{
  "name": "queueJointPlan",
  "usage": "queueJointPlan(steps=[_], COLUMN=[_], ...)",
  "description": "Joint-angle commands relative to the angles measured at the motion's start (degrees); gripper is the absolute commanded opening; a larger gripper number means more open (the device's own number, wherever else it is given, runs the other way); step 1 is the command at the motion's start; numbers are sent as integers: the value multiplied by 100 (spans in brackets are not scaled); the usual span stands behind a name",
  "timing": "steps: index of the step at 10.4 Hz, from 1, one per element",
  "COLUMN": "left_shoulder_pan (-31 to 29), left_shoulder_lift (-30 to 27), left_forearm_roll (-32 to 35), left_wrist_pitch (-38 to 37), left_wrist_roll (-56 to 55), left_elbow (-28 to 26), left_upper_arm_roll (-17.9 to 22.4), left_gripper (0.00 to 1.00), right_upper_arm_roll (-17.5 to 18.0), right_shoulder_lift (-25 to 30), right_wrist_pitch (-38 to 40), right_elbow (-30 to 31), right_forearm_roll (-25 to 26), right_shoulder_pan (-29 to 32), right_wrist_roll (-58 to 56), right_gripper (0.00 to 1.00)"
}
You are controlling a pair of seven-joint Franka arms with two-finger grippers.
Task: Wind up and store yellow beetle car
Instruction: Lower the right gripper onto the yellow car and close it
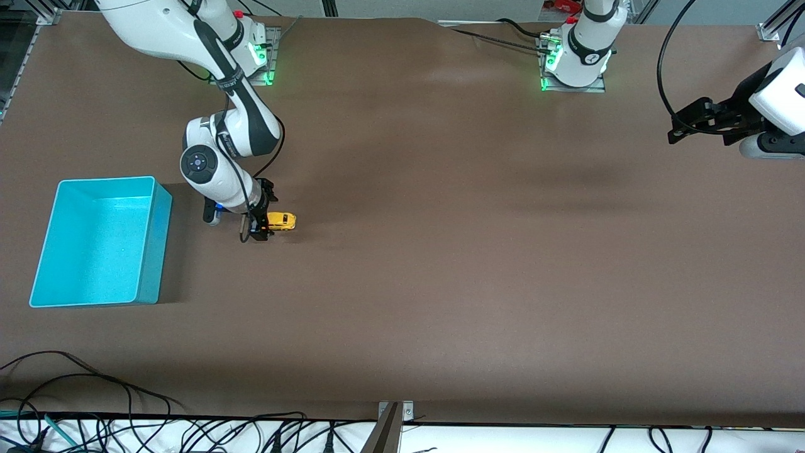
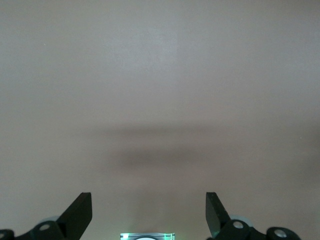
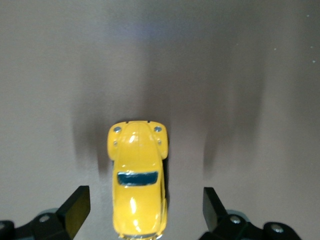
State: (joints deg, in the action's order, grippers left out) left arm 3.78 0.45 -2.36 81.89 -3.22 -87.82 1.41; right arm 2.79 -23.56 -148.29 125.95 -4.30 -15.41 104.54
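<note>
While lowered to the brown table (image 1: 440, 264), right gripper (image 1: 260, 217) spread wide, gripping nothing, fingers (image 3: 75, 207) flanking the rear of the yellow beetle car (image 3: 137, 177) without contact. Car flat on its wheels between the open jaws, nose pointing out past the fingertips. Turquoise bin (image 1: 154, 245) close by, toward the right arm's end. Left gripper (image 2: 149, 210) waiting high, likewise open and empty.

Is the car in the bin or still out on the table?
Out: the car sits on the table beside the bin, between the open right gripper fingers.
</note>
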Motion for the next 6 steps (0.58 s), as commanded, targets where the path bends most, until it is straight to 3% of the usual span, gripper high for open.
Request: queueJointPlan(steps=[1, 2, 3, 4, 6], left_shoulder_pan=[44, 35, 9, 9, 17], left_shoulder_lift=[96, 96, 96, 96, 96], left_forearm_roll=[-54, -63, -63, -63, -63], left_wrist_pitch=[-156, -156, -156, -156, -156], left_wrist_roll=[-91, -83, -83, -83, -83], left_elbow=[222, 222, 222, 222, 222], left_upper_arm_roll=[17, 17, 26, 26, 26], left_gripper=[100, 100, 100, 100, 100], right_upper_arm_roll=[3, 3, 3, 3, 11], right_shoulder_lift=[-34, -35, -35, -26, 52], right_wrist_pitch=[-183, -174, -165, -148, -121], right_elbow=[131, 131, 131, 122, 96], right_forearm_roll=[-44, -44, -44, -44, -44], right_shoulder_pan=[-58, -67, -67, -67, -67], right_wrist_roll=[14, 5, 5, 14, 49], right_gripper=[87, 53, 26, 18, 18])
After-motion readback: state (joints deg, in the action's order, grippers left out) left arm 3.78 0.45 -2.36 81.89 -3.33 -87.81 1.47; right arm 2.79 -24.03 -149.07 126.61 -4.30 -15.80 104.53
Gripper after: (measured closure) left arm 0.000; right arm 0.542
